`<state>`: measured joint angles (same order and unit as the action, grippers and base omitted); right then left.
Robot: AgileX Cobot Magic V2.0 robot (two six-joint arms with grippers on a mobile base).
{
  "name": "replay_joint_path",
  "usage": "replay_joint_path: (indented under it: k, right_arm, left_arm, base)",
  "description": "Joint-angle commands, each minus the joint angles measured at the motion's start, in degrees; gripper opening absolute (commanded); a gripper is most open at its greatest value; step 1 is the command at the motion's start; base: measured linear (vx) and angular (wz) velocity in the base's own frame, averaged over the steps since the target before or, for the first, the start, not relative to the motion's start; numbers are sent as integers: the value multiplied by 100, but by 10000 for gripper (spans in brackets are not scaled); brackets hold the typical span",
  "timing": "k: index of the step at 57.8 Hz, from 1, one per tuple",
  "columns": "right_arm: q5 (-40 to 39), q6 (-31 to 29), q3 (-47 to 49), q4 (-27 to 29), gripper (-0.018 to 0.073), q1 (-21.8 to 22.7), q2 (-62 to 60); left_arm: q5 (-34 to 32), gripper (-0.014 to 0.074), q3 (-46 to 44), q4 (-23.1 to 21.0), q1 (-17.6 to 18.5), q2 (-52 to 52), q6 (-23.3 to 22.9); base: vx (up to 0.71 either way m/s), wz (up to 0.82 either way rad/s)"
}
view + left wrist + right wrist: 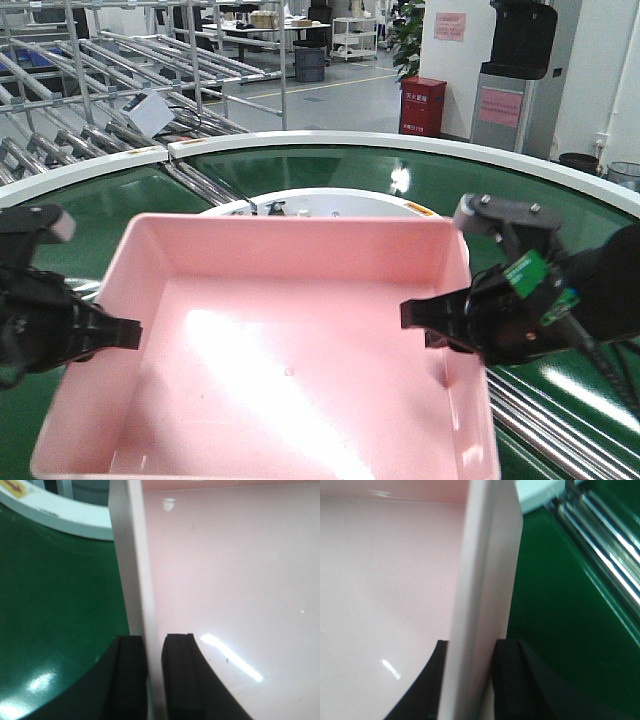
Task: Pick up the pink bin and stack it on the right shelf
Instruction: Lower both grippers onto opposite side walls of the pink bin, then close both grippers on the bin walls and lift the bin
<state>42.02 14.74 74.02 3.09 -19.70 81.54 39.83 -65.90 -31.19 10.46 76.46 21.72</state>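
- Pink bin (280,360) fills the foreground of the front view. It is shallow and empty, with its open top up and glare on its floor.
- Left pincer (125,332) is clamped on the bin's left wall. The left wrist view shows one black finger (127,680) outside the wall and the other inside, both pressed narrow against it.
- Right pincer (420,315) is clamped on the bin's right wall in the same way. In the right wrist view its black fingers (512,685) sit on either side of the wall, closed onto the plastic.
- The bin hangs between the two arms over the green tabletop (300,170). Whether its base touches the surface cannot be told.
- The tabletop is curved and edged by a white rim (400,140).
- Shiny metal rails (560,430) run along the lower right, just beside the bin's right edge.
- Metal roller racks (100,90) stand at far left, beyond the rim.
- Red cabinet (422,105) stands on the floor at far centre-right, well apart from the bin.
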Motion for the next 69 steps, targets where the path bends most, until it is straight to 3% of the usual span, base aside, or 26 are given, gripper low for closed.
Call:
replay_joint_path:
  k: [1, 12, 69]
  right_arm:
    - [-464, -78, 230, -18, -9, -8, -508]
    - [-334, -97, 230, -18, -9, -8, -742]
    - [-218, -97, 214, -5, -9, -8, -742]
  left_arm:
    - [-271, -2, 140, -511, 55, -687, 13]
    - [-507, -2, 443, -504, 55, -1298, -126]
    - [-278, -1, 443, -509, 49, -1333, -119]
  base:
    - [0, 0]
    - [0, 0]
    - [0, 0]
